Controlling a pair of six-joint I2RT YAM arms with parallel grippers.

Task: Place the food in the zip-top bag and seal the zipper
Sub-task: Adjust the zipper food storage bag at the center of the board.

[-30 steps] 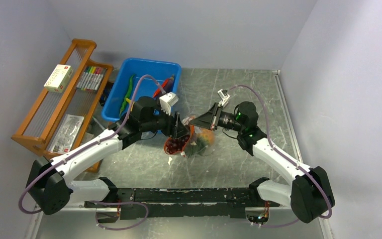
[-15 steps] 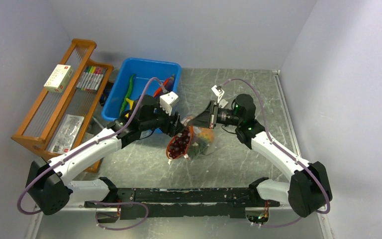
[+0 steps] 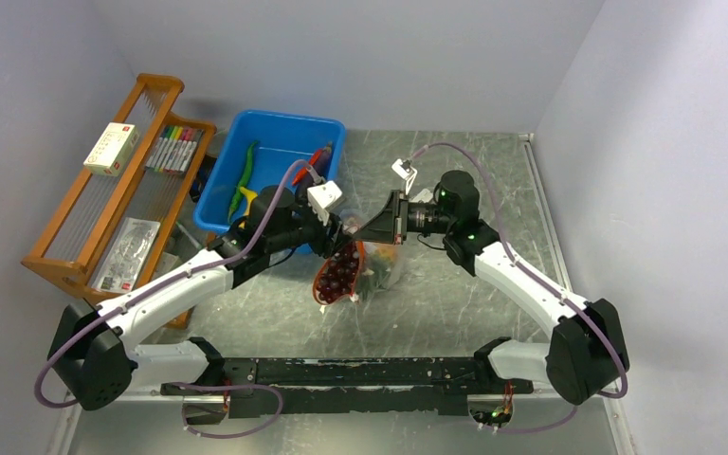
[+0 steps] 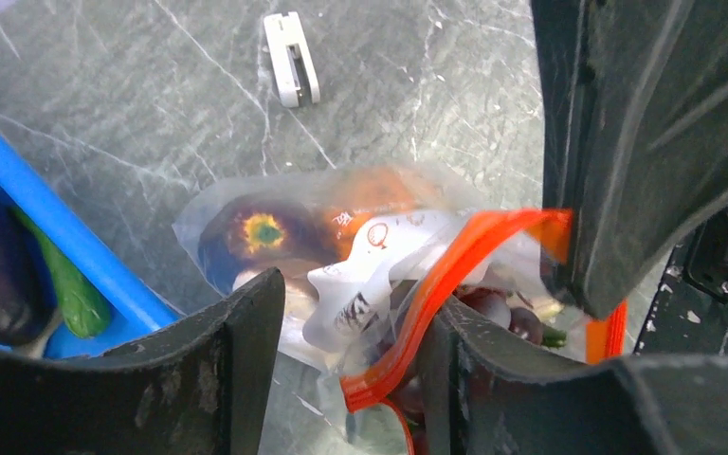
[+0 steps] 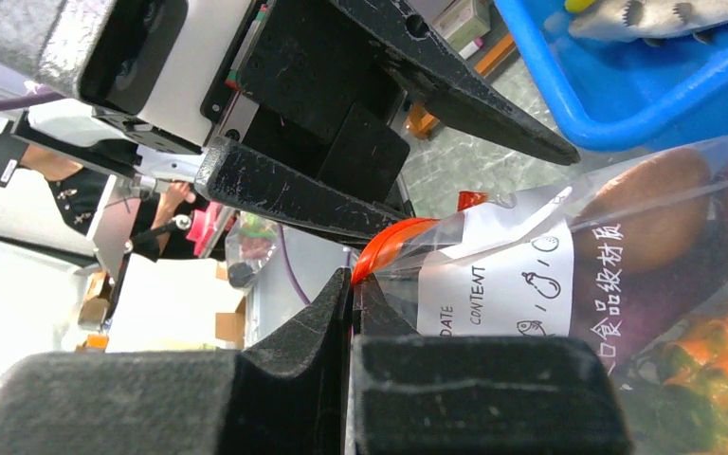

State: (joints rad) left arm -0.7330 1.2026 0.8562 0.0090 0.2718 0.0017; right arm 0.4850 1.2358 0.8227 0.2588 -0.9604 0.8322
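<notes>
The clear zip-top bag [image 3: 365,273] hangs by its mouth between the two grippers, bottom resting on the table. Inside it I see dark red grapes [image 3: 339,275], an orange pineapple [image 5: 720,370] and a purple eggplant [image 4: 256,235]. My right gripper [image 5: 353,284] is shut on the red zipper [image 5: 384,248] at one end of the mouth. My left gripper [image 4: 351,303] is open and straddles the zipper [image 4: 455,275], which runs slantwise close to the right-hand finger [image 4: 479,379]. In the top view the left gripper [image 3: 346,244] and right gripper [image 3: 369,232] nearly meet above the bag.
A blue bin [image 3: 275,128] with toy vegetables stands just behind the left gripper. A wooden rack [image 3: 85,223] at the far left holds marker pens [image 3: 172,147] and a white box [image 3: 111,149]. A small white clip [image 4: 292,57] lies on the table near the bag.
The right gripper has drawn the bag's mouth a little left and back. The left gripper has shifted with it, and its jaws have narrowed slightly.
</notes>
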